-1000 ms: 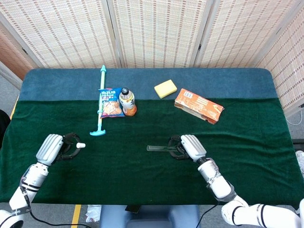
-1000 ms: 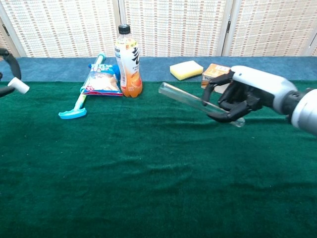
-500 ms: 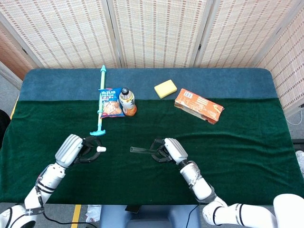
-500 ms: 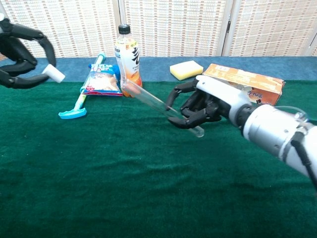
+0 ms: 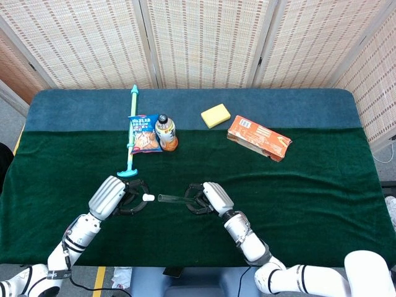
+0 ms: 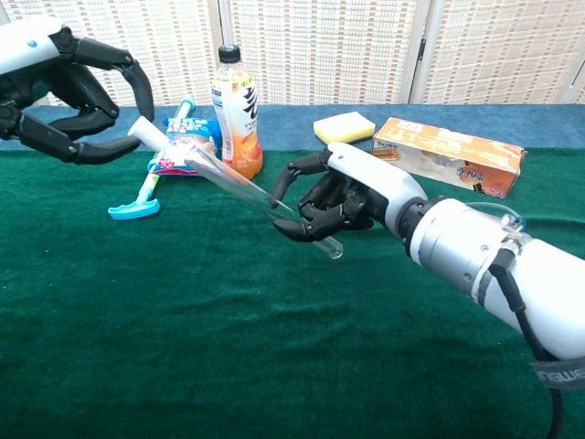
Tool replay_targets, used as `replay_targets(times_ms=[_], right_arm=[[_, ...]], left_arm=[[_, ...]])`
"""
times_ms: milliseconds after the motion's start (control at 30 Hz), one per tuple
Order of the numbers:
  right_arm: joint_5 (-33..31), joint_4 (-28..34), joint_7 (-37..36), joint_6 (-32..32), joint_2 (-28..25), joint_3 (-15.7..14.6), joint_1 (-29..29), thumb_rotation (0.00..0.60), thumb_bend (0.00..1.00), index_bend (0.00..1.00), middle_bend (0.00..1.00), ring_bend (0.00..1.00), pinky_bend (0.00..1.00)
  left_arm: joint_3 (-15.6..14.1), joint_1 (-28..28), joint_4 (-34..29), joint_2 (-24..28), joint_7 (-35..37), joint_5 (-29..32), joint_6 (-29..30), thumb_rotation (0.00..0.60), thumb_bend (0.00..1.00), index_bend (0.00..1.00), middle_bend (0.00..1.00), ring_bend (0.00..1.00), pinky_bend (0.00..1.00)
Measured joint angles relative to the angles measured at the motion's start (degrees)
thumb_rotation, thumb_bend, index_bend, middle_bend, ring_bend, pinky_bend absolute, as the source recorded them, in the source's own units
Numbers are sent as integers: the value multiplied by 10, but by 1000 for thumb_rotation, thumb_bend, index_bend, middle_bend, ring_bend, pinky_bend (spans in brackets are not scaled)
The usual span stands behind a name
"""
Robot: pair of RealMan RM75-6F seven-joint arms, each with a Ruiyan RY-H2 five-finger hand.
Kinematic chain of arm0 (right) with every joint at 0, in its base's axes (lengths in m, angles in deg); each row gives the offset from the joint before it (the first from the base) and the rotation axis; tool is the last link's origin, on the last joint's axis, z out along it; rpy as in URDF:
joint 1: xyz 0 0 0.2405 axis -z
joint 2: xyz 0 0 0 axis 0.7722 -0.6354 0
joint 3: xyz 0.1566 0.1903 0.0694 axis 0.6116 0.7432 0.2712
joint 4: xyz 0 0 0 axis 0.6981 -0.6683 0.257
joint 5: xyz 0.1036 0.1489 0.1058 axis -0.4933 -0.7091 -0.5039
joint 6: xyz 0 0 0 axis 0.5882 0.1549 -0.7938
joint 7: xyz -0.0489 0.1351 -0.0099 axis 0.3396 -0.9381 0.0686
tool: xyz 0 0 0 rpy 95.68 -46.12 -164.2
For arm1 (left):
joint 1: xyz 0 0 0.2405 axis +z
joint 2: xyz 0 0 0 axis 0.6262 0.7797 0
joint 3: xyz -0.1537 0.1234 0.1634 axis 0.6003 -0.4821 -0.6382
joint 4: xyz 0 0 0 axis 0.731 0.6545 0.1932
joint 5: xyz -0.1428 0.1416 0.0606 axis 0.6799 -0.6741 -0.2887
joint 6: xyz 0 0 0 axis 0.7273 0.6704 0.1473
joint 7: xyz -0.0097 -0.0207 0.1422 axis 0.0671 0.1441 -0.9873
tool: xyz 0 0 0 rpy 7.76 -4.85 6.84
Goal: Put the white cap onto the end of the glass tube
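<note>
A green cloth-covered table (image 5: 322, 204) fills both views, w/ woven screen panels behind it.

Right hand (image 6: 343, 197) grasps the glass tube (image 6: 247, 187) near its lower end, pinched between thumb and a fingertip. The tube slants up and away toward the robot's left; its open top end is just beside the white cap (image 6: 146, 133), close to touching, not yet seated as far as can be told. In the head view the tube (image 5: 173, 198) lies roughly level between the two hands, above the table's front-centre.

Left hand (image 6: 69, 96) pinches the cap betw. thumb and a finger, other fingers curled in.

Handling, as a judgement: the tube looks thin-walled, stiff, light, smooth and breakable, so squeeze gently. The hold near one end leaves a long free length, so the tip prob. wobbles; a grip nearer the middle would steady it. The cap looks small, light, maybe slightly soft, best held by its sides w/ the opening facing the tube.

Other items, well apart at the back: orange carton (image 6: 452, 155), printed lettering too small to read; drink bottle (image 6: 236, 105) w/ orange contents, label has large characters, not legible; snack packet (image 5: 143, 133), print unreadable; teal long-handled tool (image 5: 131, 133); yellow sponge (image 6: 345, 129), no writing.
</note>
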Motion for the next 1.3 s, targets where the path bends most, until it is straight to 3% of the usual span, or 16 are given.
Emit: replay_targets(times_ms=[1300], right_arm=[[5, -19, -10, -6, 36, 9, -8, 600, 608, 867, 958, 1000, 1000]], left_arm=[[-9, -7, 3, -12, 11, 10, 13, 600, 601, 665, 979, 904, 832]])
